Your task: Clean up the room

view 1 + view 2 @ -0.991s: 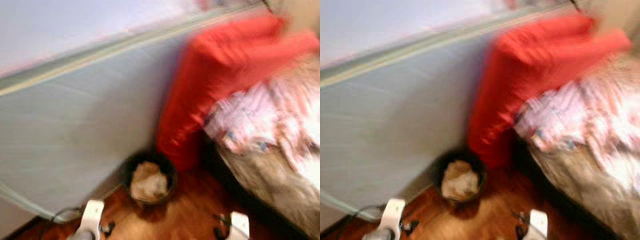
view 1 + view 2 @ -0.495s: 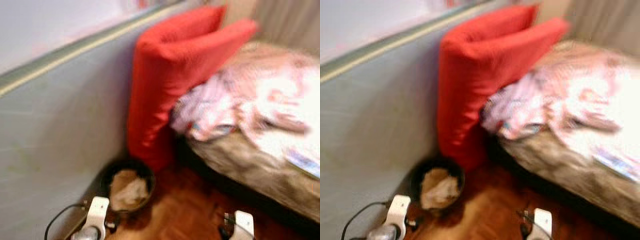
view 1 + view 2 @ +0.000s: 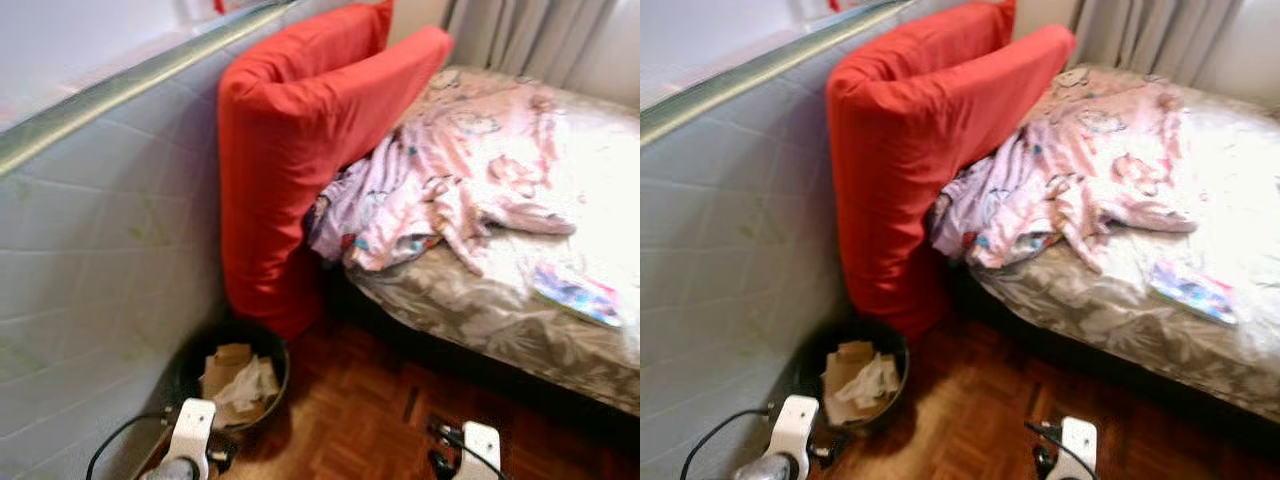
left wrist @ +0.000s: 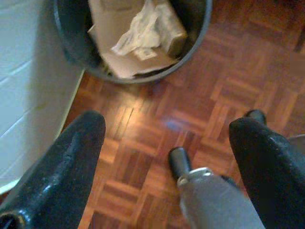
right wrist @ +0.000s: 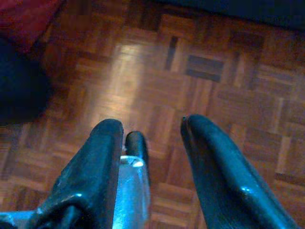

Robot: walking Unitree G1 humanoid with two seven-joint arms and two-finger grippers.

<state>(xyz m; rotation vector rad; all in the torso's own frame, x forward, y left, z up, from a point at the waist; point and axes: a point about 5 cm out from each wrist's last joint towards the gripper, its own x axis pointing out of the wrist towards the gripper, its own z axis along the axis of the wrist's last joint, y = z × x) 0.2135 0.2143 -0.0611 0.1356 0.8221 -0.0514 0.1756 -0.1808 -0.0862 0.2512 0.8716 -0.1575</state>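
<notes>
Two claws, both empty and hanging low over the parquet floor, so nothing's been picked up at this point. The left claw has its fingers spread wide, and its wrist camera looks straight down at the floor with the black waste bin just ahead. The right claw is parted more narrowly over bare parquet, holding nothing.

The bin sits in the corner, tucked against the pale tiled wall and right under the bottom end of the big red cushion that leans up between wall and bed. It already has cardboard and crumpled paper in it, fairly full by the look of it.

The mess left to deal with seems to be on the bed: a rumpled pink patterned blanket bunched against the cushion, plus a colourful booklet or magazine lying flat near the bed edge.

What could go wrong, I reckon:
- a dark cable loops out from the left claw, so stepping forward could snag it
- the bin is close to the feet and easy to kick over, spilling the paper
- tugging the blanket could drag the booklet off the bed or pull the cushion down onto the bin
</notes>
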